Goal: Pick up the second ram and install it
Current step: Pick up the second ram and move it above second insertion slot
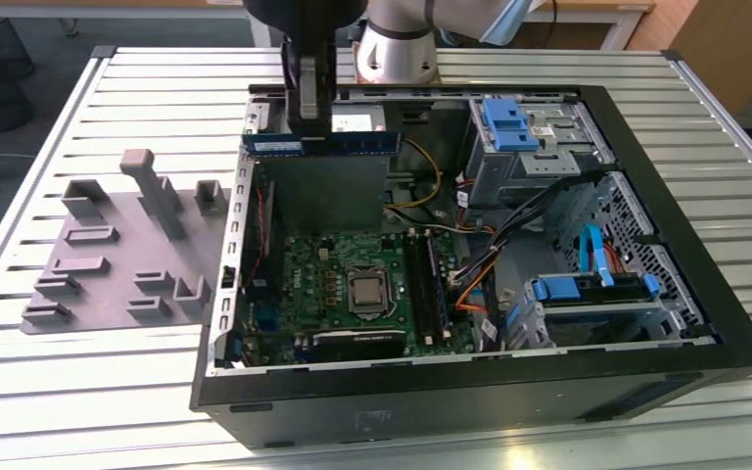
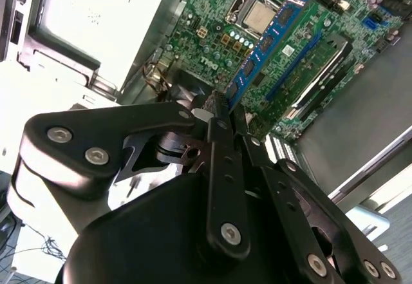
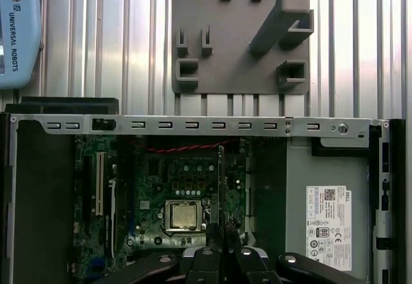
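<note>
The second ram [image 1: 326, 144] is a long thin stick that looks blue here. It hangs level over the back part of the open computer case [image 1: 481, 387]. My gripper [image 1: 308, 129] is shut on its top edge near the middle. In the second wrist view the ram [image 2: 267, 42] reaches out from the gripper [image 2: 219, 107] over the green motherboard [image 2: 222, 23]. In the first wrist view the ram [image 3: 221, 187] shows edge-on above the gripper [image 3: 221, 234]. The motherboard's long black slots [image 1: 426, 284] lie below, nearer the front.
A grey holder plate [image 1: 115, 264] with upright blocks lies on the slatted table at the exterior view's left, beside the case. Inside the case are a metal power supply box [image 1: 326, 191], blue drive cages [image 1: 513, 122], coloured cables [image 1: 474, 279] and the processor socket [image 1: 367, 290].
</note>
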You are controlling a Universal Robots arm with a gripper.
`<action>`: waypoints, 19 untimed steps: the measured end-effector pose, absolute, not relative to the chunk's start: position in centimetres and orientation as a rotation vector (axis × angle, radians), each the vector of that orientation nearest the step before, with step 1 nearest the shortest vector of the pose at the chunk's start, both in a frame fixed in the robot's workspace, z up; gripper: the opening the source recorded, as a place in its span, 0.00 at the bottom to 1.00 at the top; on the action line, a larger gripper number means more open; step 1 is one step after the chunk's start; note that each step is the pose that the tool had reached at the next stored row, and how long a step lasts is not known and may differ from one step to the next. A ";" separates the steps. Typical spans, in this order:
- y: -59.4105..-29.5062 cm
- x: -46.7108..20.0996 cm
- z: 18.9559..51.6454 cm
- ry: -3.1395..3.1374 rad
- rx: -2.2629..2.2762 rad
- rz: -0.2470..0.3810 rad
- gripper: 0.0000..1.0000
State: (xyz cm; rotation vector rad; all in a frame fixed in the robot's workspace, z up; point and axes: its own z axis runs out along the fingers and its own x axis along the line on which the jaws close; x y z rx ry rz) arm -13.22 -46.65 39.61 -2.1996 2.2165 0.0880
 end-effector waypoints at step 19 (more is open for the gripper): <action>-46.7 -9.6 39.6 2.217 -2.200 0.088 0.14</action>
